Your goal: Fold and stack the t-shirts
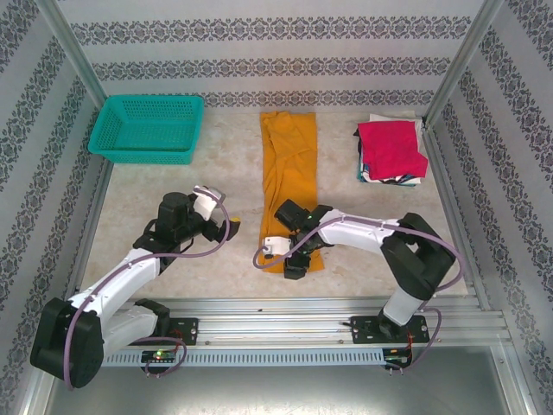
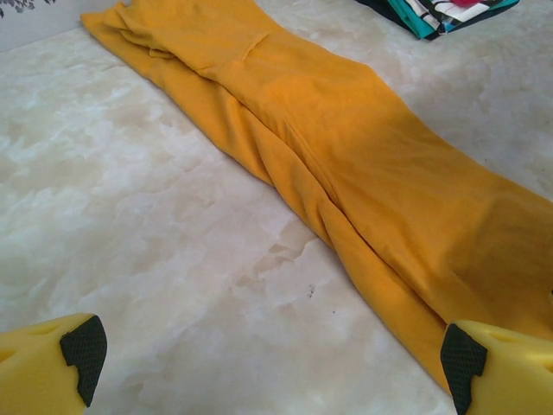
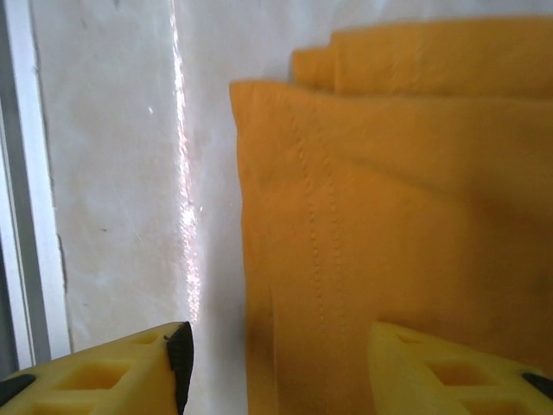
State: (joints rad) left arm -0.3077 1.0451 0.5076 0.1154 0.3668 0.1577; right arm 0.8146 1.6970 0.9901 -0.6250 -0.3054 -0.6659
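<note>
A mustard-orange t-shirt [image 1: 289, 164] lies folded into a long narrow strip running from the back of the table toward the front. My right gripper [image 1: 292, 258] sits at its near end. In the right wrist view the jaws [image 3: 281, 367] stand apart astride the stitched hem [image 3: 415, 199], one finger over bare table and the other over the cloth. My left gripper [image 1: 230, 226] hovers wide open to the left of the strip, with bare table between its fingertips [image 2: 270, 372] and the orange cloth [image 2: 346, 147] just beside the right one. A crimson-red t-shirt [image 1: 391, 147] tops a folded stack at the back right.
A teal mesh basket [image 1: 147, 128] stands at the back left. The stack's edge [image 2: 441, 10] shows at the top of the left wrist view. Patterned walls and metal posts close in the table, and a metal rail [image 1: 328, 311] runs along its near edge.
</note>
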